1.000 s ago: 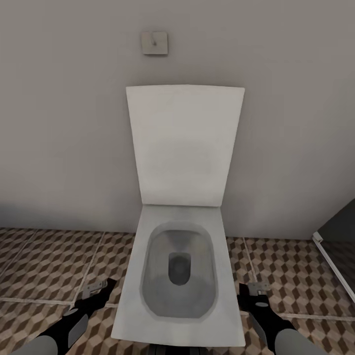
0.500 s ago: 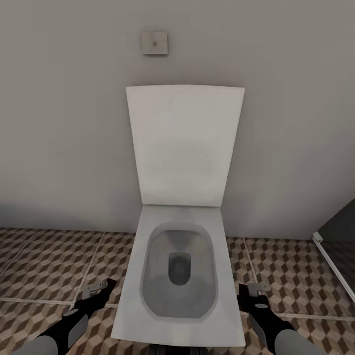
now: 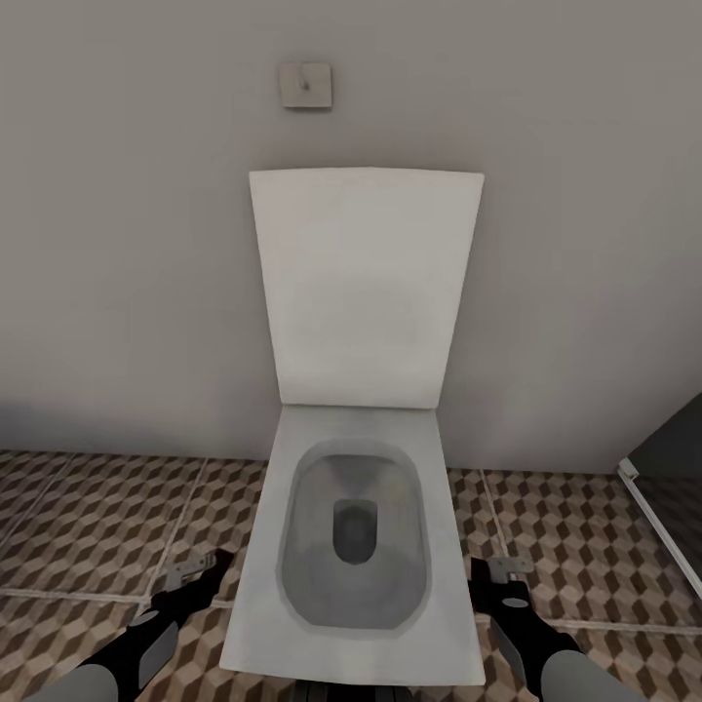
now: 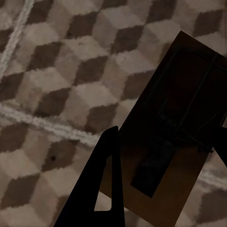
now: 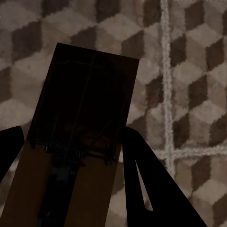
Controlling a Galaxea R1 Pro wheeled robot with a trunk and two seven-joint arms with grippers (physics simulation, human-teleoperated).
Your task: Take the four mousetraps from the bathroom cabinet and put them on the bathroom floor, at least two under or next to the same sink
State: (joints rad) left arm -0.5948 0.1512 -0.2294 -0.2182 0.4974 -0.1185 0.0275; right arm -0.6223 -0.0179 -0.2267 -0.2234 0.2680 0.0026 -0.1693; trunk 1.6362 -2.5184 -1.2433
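- Facing a grey wall point(image 3: 127, 244), the head view looks down on a white toilet point(image 3: 356, 575) with its lid point(image 3: 363, 292) raised against the wall and a small square plate point(image 3: 305, 86) fixed above it.
- Spreading on both sides of the toilet is the floor point(image 3: 88, 517), tiled in a brown, beige and white cube pattern with pale grout lines.
- At the left of the toilet, the left gripper point(image 3: 190, 577) hangs low over the tiles with a trap point(image 3: 187, 567) at its tip, a dark brown flat piece seen edge-on from the head.
- In the left wrist view the left trap point(image 4: 177, 137) is a dark brown wooden slab with a wire frame and spring, lying between the two dark fingers point(image 4: 101, 189); the jaws are open and have let go of it, and the tiles lie well below it.
- At the right of the toilet, the right gripper point(image 3: 499, 575) hangs likewise over the floor, having let go of a second trap point(image 3: 509, 565) below its tip.
- In the right wrist view this right trap point(image 5: 75, 142) is a brown slab in shadow, its wire bars faint, set between the fingers point(image 5: 151, 189), which stand open on both sides above a grout crossing.
- At the far right edge stands a dark panel point(image 3: 673, 444) with a white strip point(image 3: 663, 531) along its foot.
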